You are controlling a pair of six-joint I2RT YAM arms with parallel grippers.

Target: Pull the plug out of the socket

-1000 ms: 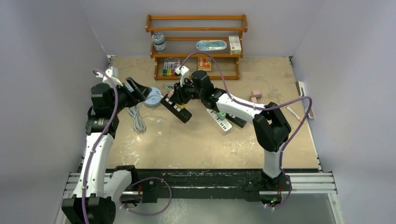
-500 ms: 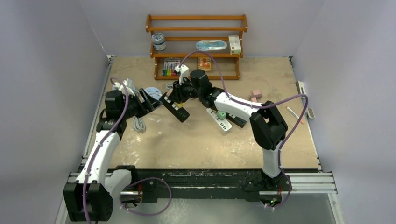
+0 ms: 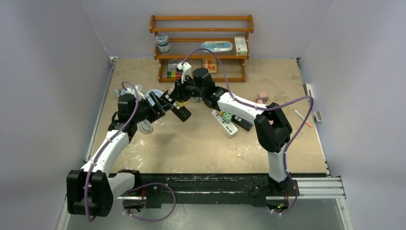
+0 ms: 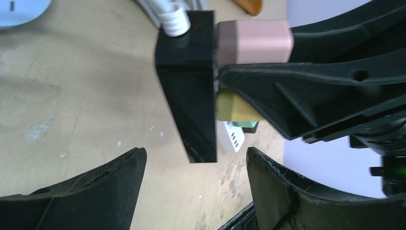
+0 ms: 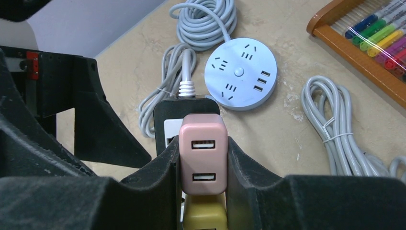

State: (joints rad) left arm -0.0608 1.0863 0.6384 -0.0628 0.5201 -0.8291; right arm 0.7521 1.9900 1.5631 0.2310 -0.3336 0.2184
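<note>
A black power strip (image 3: pixel 181 112) hangs tilted above the table. A pink plug (image 5: pixel 203 158) sits in its socket face, with a yellow plug (image 5: pixel 203 218) right in front of it. My right gripper (image 5: pixel 203 148) is shut on the pink plug and carries plug and strip together. In the left wrist view the strip (image 4: pixel 191 86) points its free end at the gap of my left gripper (image 4: pixel 196 155), which stands open. The strip's end reaches just level with the left fingertips, and neither finger touches it. The pink plug (image 4: pixel 253 40) sticks out to the right there.
A round blue socket (image 5: pixel 240 74) and coiled grey cables (image 5: pixel 335 129) lie on the table behind the strip. A white power strip (image 3: pixel 226 123) lies under the right arm. A wooden shelf (image 3: pixel 201 43) with markers stands at the back.
My left arm has swung right, bringing its open gripper up to the strip's free end. The right gripper has drawn the strip slightly back and left, still shut on the pink plug.
</note>
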